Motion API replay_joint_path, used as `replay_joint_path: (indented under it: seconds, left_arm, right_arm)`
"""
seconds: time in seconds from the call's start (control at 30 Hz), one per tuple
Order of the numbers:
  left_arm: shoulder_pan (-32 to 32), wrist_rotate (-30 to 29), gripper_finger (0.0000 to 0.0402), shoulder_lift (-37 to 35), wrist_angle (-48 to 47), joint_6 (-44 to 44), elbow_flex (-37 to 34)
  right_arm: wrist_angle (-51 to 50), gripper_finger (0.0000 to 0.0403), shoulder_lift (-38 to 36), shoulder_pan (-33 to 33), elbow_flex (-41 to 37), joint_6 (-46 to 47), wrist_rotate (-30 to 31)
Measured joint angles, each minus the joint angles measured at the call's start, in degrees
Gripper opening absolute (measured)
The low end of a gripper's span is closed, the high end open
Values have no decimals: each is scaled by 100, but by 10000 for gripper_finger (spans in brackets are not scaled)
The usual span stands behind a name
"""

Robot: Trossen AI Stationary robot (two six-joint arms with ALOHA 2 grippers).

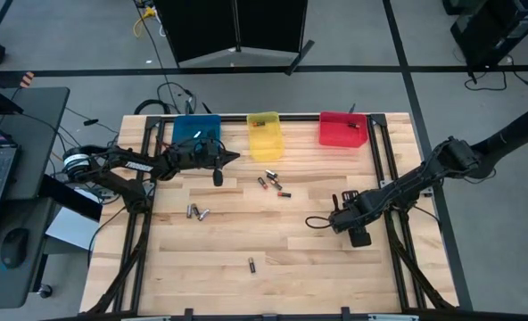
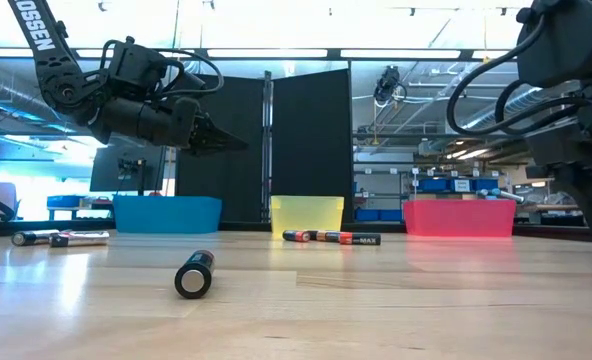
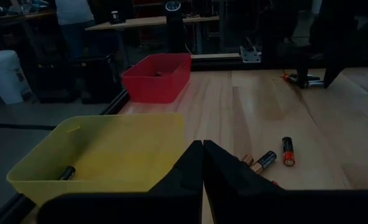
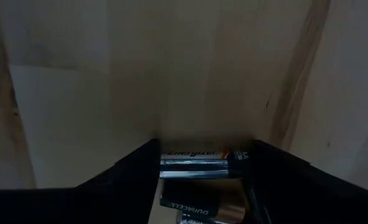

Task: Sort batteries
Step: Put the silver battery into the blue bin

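- While the left gripper hangs clenched and empty before the blue bin, batteries lie mid-bench.
- Low down, one battery lies alone near the front edge.
- Right gripper straddles three batteries, fingers apart.

Left arm reaches in from the table's left edge, raised off the surface, left gripper fingers pressed together. Right arm comes in from the right, right gripper low, pointing down, fingers parted.
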Motion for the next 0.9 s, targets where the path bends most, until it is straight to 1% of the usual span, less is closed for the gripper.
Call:
replay_joint_path:
  seconds: [0.1, 0.23, 0.33, 0.5, 0.63, 0.73, 0.8, 0.9]
  left_arm:
    - [0, 2, 16, 0, 0, -37, 0]
    - [0, 2, 16, 0, 0, -40, 0]
    - [0, 2, 16, 0, -1, -41, 0]
    - [0, 2, 16, 0, 0, -53, 0]
    - [0, 3, 16, 0, -4, -205, 0]
    - [1, 193, 16, 0, -4, -562, 0]
    - [2, 388, 16, 0, -2, -901, 0]
    - [-1, 572, 16, 0, -6, -1711, 36]
  right_arm:
    - [0, 234, 0, 0, 2, -2, 25]
    - [-14, 237, 6, 0, 33, -4, 70]
    - [49, 237, 11, -7, 107, -2, 289]
    - [220, 236, 13, -4, 189, -3, 333]
    - [466, 236, 13, -38, 291, -61, 557]
    - [701, 235, 13, -127, 392, -283, 925]
    - [821, 235, 12, -233, 451, -443, 1368]
    - [1214, 235, 11, -431, 512, -657, 2065]
